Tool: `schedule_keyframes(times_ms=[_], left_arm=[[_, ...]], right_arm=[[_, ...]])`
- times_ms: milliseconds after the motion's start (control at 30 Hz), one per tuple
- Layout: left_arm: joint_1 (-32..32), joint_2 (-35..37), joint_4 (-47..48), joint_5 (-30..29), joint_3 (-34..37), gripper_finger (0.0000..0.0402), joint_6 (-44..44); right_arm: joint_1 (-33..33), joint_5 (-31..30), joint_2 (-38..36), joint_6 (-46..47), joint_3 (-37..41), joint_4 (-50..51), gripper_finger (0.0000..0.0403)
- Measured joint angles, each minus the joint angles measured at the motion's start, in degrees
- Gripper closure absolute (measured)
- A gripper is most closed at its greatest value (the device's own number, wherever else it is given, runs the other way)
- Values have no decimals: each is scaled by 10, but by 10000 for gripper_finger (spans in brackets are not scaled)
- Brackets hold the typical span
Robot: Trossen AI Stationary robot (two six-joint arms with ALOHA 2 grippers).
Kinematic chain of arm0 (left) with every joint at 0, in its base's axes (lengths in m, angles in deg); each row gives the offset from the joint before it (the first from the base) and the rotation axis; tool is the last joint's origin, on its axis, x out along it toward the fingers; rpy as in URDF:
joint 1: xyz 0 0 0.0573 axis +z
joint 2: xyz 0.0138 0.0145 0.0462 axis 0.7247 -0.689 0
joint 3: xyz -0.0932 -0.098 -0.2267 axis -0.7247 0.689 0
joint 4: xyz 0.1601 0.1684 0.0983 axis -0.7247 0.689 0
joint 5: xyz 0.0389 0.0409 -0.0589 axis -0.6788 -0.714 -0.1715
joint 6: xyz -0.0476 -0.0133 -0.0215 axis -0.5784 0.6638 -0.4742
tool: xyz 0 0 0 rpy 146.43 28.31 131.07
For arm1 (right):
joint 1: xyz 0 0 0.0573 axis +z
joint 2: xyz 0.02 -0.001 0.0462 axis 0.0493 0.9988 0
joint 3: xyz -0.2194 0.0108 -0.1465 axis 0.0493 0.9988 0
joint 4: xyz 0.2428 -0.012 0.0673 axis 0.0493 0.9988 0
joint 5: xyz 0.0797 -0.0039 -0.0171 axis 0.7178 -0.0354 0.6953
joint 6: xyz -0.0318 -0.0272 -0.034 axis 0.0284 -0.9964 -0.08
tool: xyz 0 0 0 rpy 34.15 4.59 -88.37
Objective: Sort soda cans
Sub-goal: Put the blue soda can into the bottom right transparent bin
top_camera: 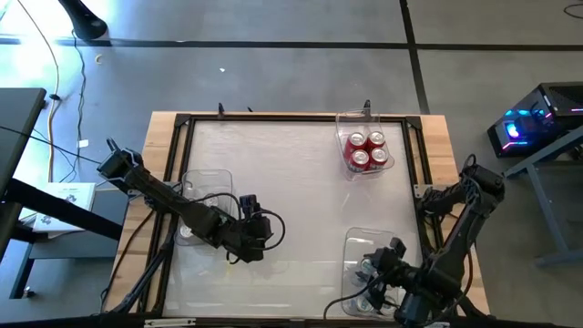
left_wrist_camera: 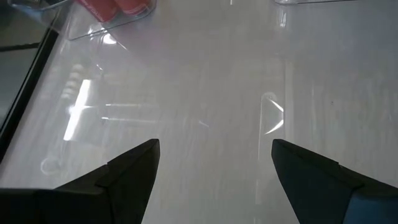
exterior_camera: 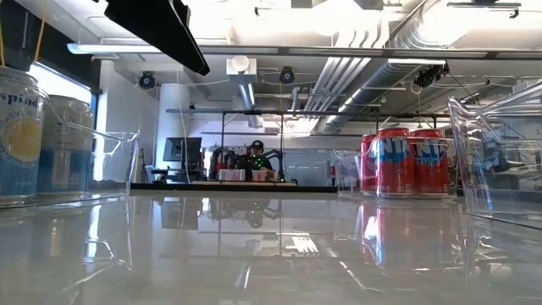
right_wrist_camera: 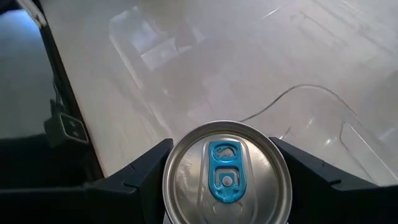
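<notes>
The right gripper [right_wrist_camera: 227, 180] has a can [right_wrist_camera: 227, 173] sitting right between its jaws, and the two dark fingers [right_wrist_camera: 134, 177] press against the rim from either side, so it's closed on it. The silver top with a blue pull tab faces straight up at the wrist camera, so the can stands upright in the grip. From above, this gripper [top_camera: 383, 266] hangs over the clear bin [top_camera: 351, 244] at the near right of the table [top_camera: 273, 173]. I can't tell whether the can's base is touching the bin floor.

The left gripper [left_wrist_camera: 214, 168] is wide open with nothing between its fingers, just bare white table surface in the gap. From above it [top_camera: 253, 235] sits just beside another clear bin [top_camera: 208, 179] on the left side, and that bin holds blue-and-yellow cans [exterior_camera: 21, 135] that show up close in the low view.

Well ahead of the left jaws, across the table, four red cans [top_camera: 366, 150] stand packed together upright in a third clear bin [top_camera: 355, 118] at the far right. The low view shows those red cans [exterior_camera: 405, 161] side by side. They're well apart from both grippers.
</notes>
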Motion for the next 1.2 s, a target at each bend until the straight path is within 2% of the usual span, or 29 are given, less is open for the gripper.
schedule_keyframes(times_ms=[267,433,767,1000,1200], left_arm=[[0,0,0,1,0,96,-2],[0,0,0,1,0,96,-1],[-1,0,0,1,0,96,-2],[-2,0,1,1,0,96,-2],[-2,0,1,1,0,96,-2]], right_arm=[[0,17,31,-37,0,-4,181],[1,52,55,-38,0,-4,181],[0,50,67,-28,18,-16,181],[0,63,64,-5,37,-28,135],[0,92,41,-8,37,-28,127]])
